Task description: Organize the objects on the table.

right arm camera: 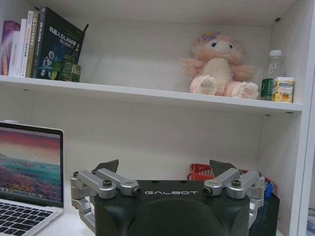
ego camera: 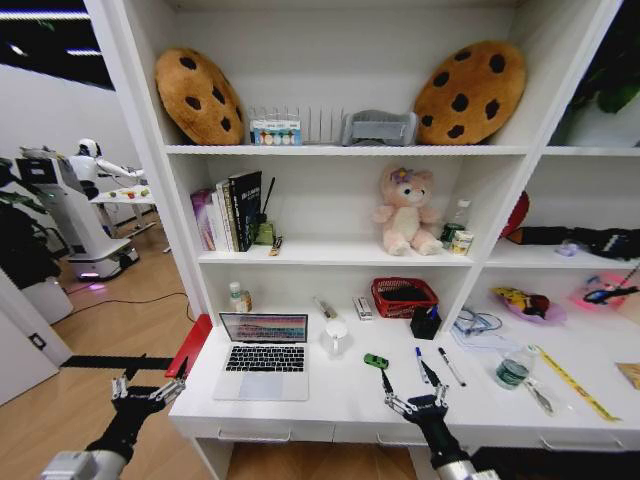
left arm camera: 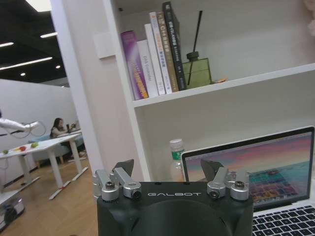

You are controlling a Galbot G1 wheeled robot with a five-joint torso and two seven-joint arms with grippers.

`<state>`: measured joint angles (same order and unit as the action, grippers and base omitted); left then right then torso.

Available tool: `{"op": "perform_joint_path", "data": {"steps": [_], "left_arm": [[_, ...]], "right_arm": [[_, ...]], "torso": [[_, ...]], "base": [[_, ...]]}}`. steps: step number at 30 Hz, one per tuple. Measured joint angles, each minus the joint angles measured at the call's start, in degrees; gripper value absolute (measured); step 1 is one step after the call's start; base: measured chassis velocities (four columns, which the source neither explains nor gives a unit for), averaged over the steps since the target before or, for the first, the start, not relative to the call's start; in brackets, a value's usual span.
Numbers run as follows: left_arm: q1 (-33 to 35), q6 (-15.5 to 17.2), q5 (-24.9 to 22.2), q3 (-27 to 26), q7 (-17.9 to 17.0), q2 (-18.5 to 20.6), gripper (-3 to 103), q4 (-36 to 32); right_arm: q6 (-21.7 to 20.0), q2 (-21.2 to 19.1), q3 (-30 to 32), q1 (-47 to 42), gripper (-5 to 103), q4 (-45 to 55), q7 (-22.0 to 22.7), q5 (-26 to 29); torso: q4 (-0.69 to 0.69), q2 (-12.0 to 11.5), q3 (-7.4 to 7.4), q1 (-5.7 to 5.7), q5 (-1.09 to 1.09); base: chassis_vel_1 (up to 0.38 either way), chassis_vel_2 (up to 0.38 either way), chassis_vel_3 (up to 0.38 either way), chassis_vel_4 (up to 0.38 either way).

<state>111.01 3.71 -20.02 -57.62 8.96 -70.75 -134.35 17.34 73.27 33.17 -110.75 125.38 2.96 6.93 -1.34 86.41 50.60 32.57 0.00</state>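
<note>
both claws hang wide open and empty at the counter [ego camera: 330,405] edge, left claw [ego camera: 148,381] off the laptop [ego camera: 264,355] corner, right claw [ego camera: 408,384] poised short of the toy [ego camera: 375,360] and pens [ego camera: 437,365], likely lining up a pick.

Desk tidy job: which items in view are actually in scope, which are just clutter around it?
In scope, on the desk: laptop, small green toy, two pens.

Just lying about: red basket, pink plush bear, books, cookie cushions.

Left gripper and right gripper sit at the desk's front edge, jaws open.
</note>
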Motion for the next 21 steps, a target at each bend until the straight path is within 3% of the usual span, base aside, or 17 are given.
{"op": "perform_joint_path", "data": {"steps": [2, 5, 6, 8, 9, 10, 11, 12, 13, 14, 16, 20, 21], "left_arm": [[-0.3, 0.23, -0.29, -0.28, 0.15, 1.45, 76, 0.36], [-2.81, 1.54, -3.28, -1.31, -0.38, 9.04, 59, 3.15], [-2.81, 1.54, -3.28, -1.31, -0.38, 9.04, 59, 3.15], [-4.53, 1.97, -5.23, -1.25, -1.24, 13.28, 54, 5.52], [-6.55, 2.2, -6.64, -1.13, -1.29, 17.68, 43, 8.14], [-6.55, 2.2, -6.64, -1.13, -1.29, 17.68, 43, 8.14], [-7.73, 2.22, -7.52, -1.13, -0.7, 20.7, 43, 9.75], [-8.29, 2.26, -7.93, -1.14, -0.39, 22.17, 37, 10.53], [-9.76, 2.3, -9.0, -1.12, 0.14, 26.24, 32, 12.33], [-9.76, 2.3, -9.0, -1.12, 0.14, 26.24, 32, 12.33], [-12.13, 2.47, -11.01, -0.48, 1.07, 33.25, 21, 14.79], [-13.73, 3.01, -12.17, 1.02, 1.81, 37.63, 5, 16.01], [-14.2, 3.08, -12.22, 1.62, 2.14, 38.66, 5, 16.37]], "right_arm": [[0.05, 0.01, 0.05, 0.07, 100, -0.26, 0.11, 0.03], [0.12, 0.39, 0.12, 0.28, 100, -1.39, 0.62, 0.09], [0.12, 0.39, 0.12, 0.28, 100, -1.39, 0.62, 0.09], [0.19, 0.51, 0.17, 0.3, 100, -2.0, 0.72, 0.1], [0.28, 0.52, 0.38, 0.32, 100, -2.54, 0.78, 0.09], [0.28, 0.52, 0.38, 0.32, 100, -2.54, 0.78, 0.09], [0.46, 0.47, 0.63, 0.37, 100, -2.84, 0.81, 0.11], [0.57, 0.43, 0.84, 0.43, 100, -3.1, 0.82, 0.12], [0.83, 0.33, 1.51, 0.62, 100, -3.64, 0.85, 0.25], [0.83, 0.33, 1.51, 0.62, 100, -3.64, 0.85, 0.25], [1.17, 0.29, 2.66, 0.9, 100, -4.57, 1.34, 0.93], [1.29, 0.83, 2.88, 1.2, 100, -5.28, 1.68, 1.03], [1.29, 1.05, 2.82, 1.34, 100, -5.46, 1.71, 1.02]], "torso": [[0.0, 0.0, 0.0, 0.01, -0.01], [0.01, -0.05, 0.03, 0.1, -0.01], [0.01, -0.05, 0.03, 0.1, -0.01], [0.01, -0.05, 0.04, 0.11, -0.02], [0.01, -0.05, 0.04, 0.11, -0.03], [0.01, -0.05, 0.04, 0.11, -0.03], [0.0, -0.05, 0.04, 0.11, -0.02], [0.0, -0.05, 0.04, 0.1, -0.03], [0.01, -0.05, 0.04, 0.1, -0.03], [0.01, -0.05, 0.04, 0.1, -0.03], [-0.01, -0.05, 0.04, 0.1, 0.0], [0.0, -0.05, 0.04, 0.1, 0.0], [0.01, -0.05, 0.04, 0.1, -0.01]], "base": [[0.0, 0.0, 0.0, 0.0], [0.0, 0.0, 0.0, 0.0], [0.0, 0.0, 0.0, 0.0], [0.0, 0.0, 0.0, 0.0], [0.0, 0.0, 0.0, 0.0], [0.0, 0.0, 0.0, 0.0], [0.0, 0.0, 0.0, 0.0], [0.0, 0.0, 0.0, 0.0], [0.0, 0.0, 0.0, 0.0], [0.0, 0.0, 0.0, 0.0], [0.0, 0.0, 0.0, 0.0], [0.0, 0.0, 0.0, 0.0], [0.0, 0.0, 0.0, 0.0]]}}
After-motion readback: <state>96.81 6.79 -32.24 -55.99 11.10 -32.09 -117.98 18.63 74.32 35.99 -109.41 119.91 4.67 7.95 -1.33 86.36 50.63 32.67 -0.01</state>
